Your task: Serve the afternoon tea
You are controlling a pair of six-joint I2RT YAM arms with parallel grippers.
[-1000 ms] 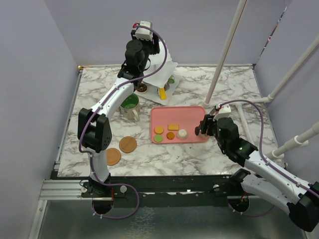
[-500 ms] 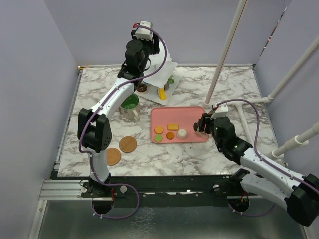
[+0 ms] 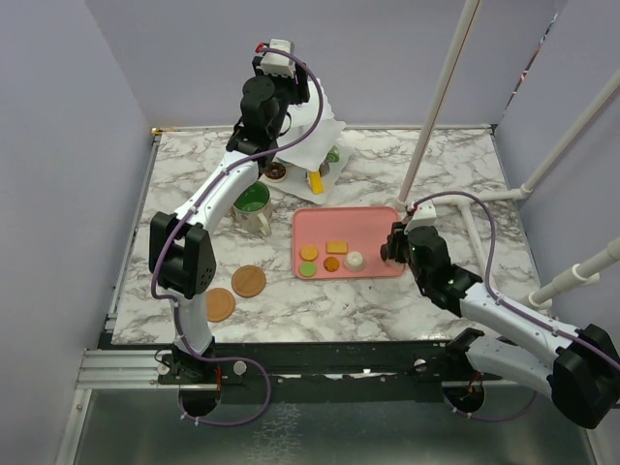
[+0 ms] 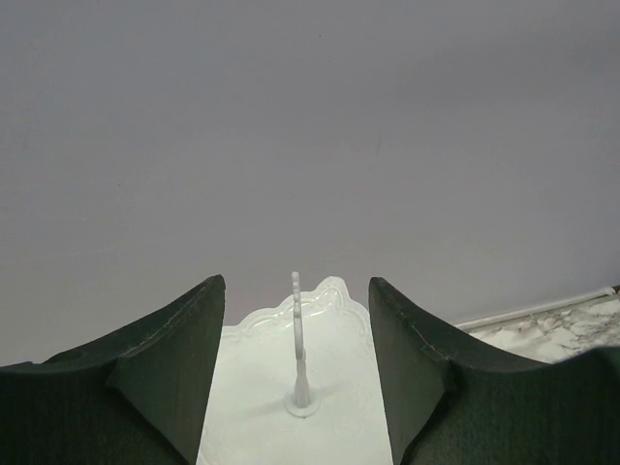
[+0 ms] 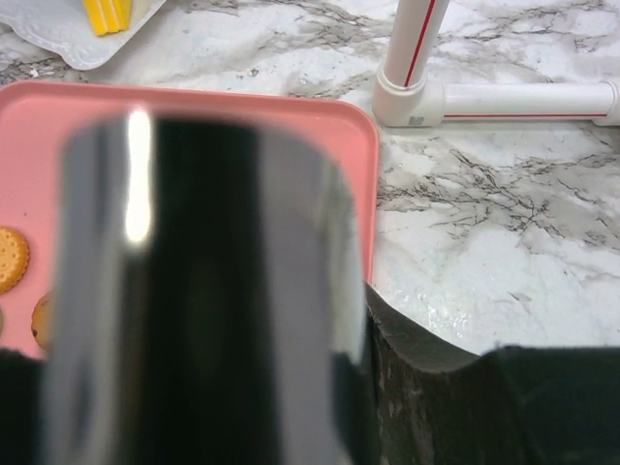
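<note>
The white three-tier stand [image 3: 312, 145] stands at the back with a donut [image 3: 276, 171] and a yellow cake slice [image 3: 316, 180] on its bottom tier. My left gripper [image 4: 295, 291] is open, high above the stand's top tier [image 4: 291, 387], its fingers either side of the centre post. Several small pastries [image 3: 331, 258] lie on a pink tray [image 3: 373, 221]. My right gripper [image 3: 391, 248] is at the tray's right edge, shut on shiny black tongs [image 5: 194, 291]. The green-inside mug [image 3: 252, 201] and two wooden coasters [image 3: 248, 281] are to the left. The mug is beige outside.
White pipe posts [image 3: 436, 107] rise at the right back, with a pipe foot [image 5: 504, 97] lying on the marble just beyond the tray. Purple walls close in the table at left, back and right.
My right gripper has moved down a little with the tongs at the tray's right edge. The left arm has hardly moved.
</note>
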